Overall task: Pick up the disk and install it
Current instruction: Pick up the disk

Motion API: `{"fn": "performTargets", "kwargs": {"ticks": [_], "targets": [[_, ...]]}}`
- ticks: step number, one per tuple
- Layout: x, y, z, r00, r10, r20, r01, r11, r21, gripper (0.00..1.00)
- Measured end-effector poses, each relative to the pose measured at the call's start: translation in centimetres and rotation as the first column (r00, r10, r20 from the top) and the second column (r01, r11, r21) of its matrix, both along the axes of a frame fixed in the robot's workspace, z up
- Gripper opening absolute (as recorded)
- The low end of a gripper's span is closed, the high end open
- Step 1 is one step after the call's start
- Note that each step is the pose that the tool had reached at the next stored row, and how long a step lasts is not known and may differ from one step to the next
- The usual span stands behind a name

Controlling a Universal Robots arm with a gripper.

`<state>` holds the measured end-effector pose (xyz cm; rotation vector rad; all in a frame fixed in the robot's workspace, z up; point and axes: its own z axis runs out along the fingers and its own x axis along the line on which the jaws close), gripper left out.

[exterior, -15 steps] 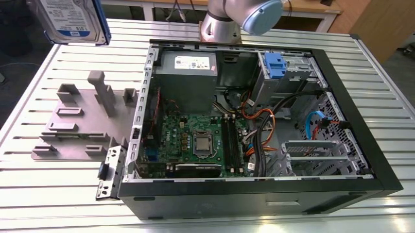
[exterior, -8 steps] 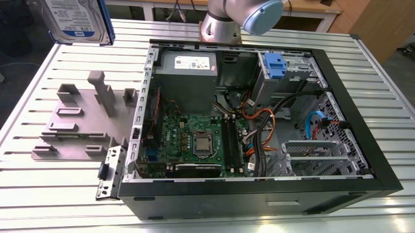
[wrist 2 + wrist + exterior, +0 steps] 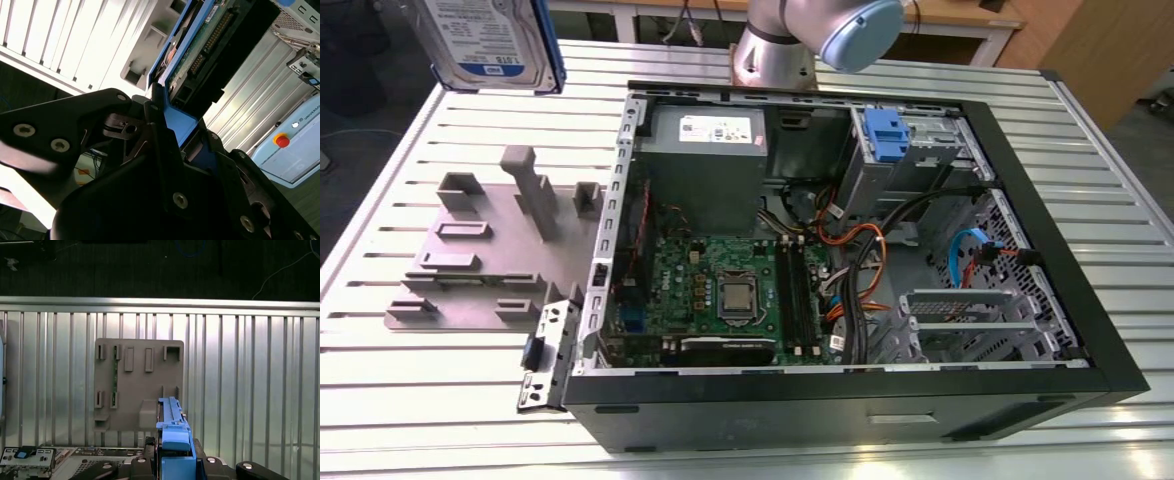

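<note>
My matt black gripper (image 3: 177, 127) clasps the smooth blue plastic frame of the disk (image 3: 487, 40) over the ribbed, shiny metal desk (image 3: 454, 400).

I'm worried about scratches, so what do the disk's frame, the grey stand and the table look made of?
The disk has a blue frame, apparently smooth moulded plastic, evenly coloured. The grey stand looks like matte plastic: dull, blocky pegs. The table seems bare metal, probably aluminium: ribbed slats with a bright sheen.
</note>
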<state>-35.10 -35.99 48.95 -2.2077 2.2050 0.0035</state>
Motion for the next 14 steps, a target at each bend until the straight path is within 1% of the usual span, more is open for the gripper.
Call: {"fn": "performTargets", "kwargs": {"ticks": [14], "targets": [[1.55,0.0,0.0,1.0,0.0,0.0,0.0,1.0,0.0,0.36]]}}
